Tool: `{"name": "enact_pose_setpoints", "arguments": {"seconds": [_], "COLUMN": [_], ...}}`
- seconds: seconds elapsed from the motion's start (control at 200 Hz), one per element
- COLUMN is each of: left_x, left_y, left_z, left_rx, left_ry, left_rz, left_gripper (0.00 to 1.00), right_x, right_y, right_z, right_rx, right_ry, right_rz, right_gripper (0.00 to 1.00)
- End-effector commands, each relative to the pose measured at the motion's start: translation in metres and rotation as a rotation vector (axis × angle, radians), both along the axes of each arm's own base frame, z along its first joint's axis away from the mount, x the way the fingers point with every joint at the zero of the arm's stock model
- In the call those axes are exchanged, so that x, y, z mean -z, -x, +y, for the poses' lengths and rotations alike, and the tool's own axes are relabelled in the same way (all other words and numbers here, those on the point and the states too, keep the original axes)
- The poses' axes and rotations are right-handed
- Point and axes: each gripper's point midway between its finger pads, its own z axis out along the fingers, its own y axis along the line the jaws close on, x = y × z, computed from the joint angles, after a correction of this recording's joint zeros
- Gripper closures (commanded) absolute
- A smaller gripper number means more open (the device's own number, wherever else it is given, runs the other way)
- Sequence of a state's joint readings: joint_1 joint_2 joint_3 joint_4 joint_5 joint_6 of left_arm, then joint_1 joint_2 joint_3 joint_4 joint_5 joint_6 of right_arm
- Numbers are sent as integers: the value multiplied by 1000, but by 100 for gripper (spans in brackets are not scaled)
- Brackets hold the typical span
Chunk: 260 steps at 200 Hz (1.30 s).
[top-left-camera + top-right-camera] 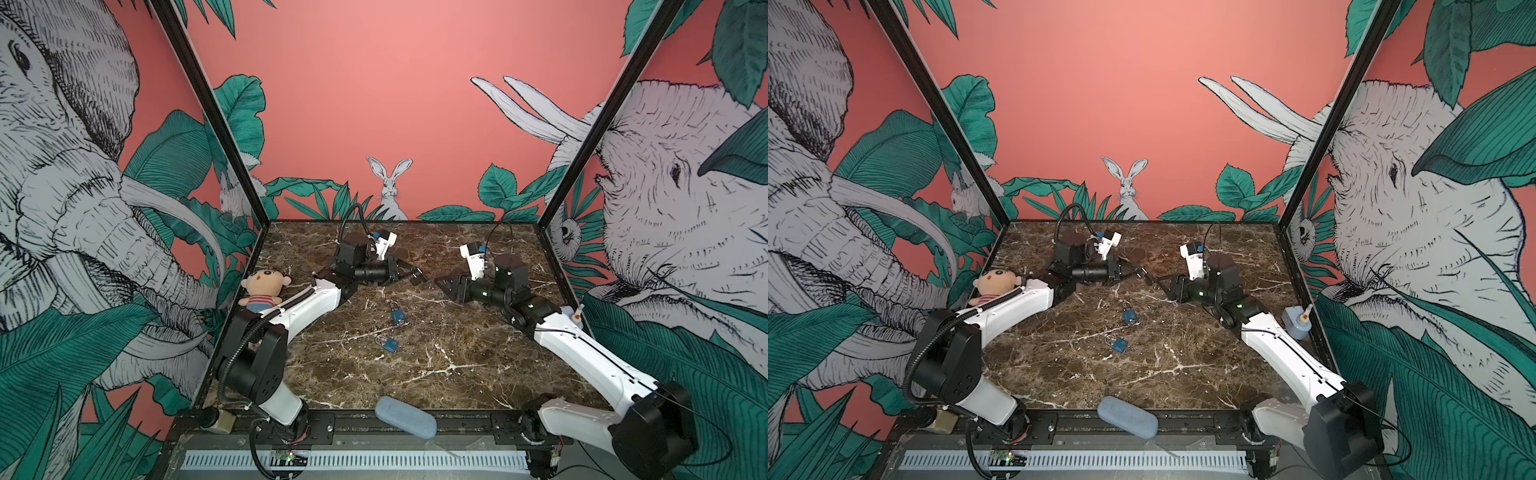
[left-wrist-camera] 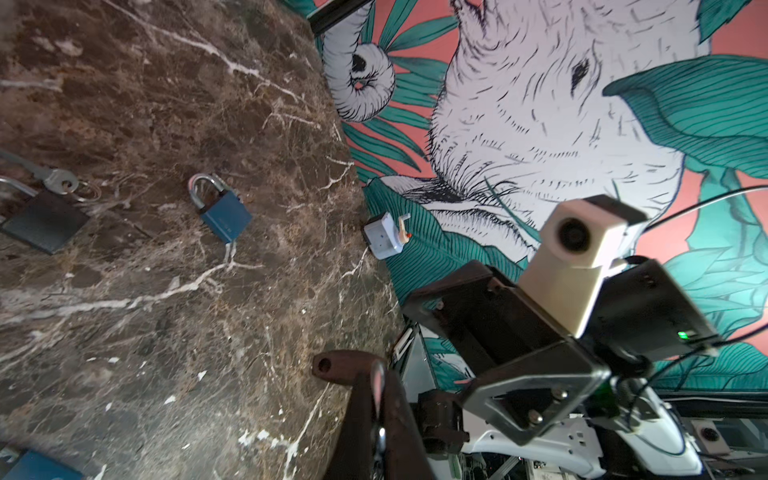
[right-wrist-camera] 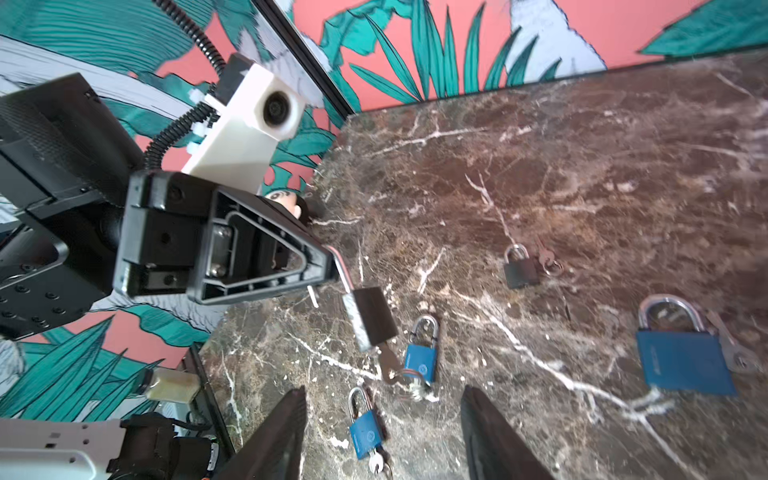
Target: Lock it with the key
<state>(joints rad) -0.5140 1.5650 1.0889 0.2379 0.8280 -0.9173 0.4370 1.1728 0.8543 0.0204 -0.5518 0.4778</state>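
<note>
Two blue padlocks centrally, plush doll leftward

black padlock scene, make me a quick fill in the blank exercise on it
The left hand holds the black padlock by its ____.
A ____ sticks out of the padlock's bottom.
The right hand has its jaws ____, gripping nothing.
Missing words: shackle; key; open.

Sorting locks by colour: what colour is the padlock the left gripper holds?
The padlock in the left gripper is black, clearest in the right wrist view.
</note>
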Motion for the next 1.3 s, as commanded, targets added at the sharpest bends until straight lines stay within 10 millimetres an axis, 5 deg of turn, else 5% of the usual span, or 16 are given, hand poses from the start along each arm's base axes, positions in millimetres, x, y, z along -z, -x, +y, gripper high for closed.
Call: {"name": "enact_pose_setpoints", "arguments": {"seconds": [0.0,0.33,0.755,1.295], "left_x": [-68,-90,-104,-112], "left_y": [2,7,11,13], "left_z": [0,-1,-1,-2], "left_rx": [-26,-13,-9,0], "left_ry": [113,140,154,170], "left_rz": [-115,-119,-141,-152], "left_gripper": [100,100,100,100], "right_x": [-50,-70,-71,-65], "right_y": [2,-14,-27,-31], "right_z": [14,19,28,39], "right_rx": [-99,-107,-132,-148], "right_ry": [-80,-53,-23,10], "right_rz": [-185,-326,-335,-329], "right_gripper": [43,47,68,74]}}
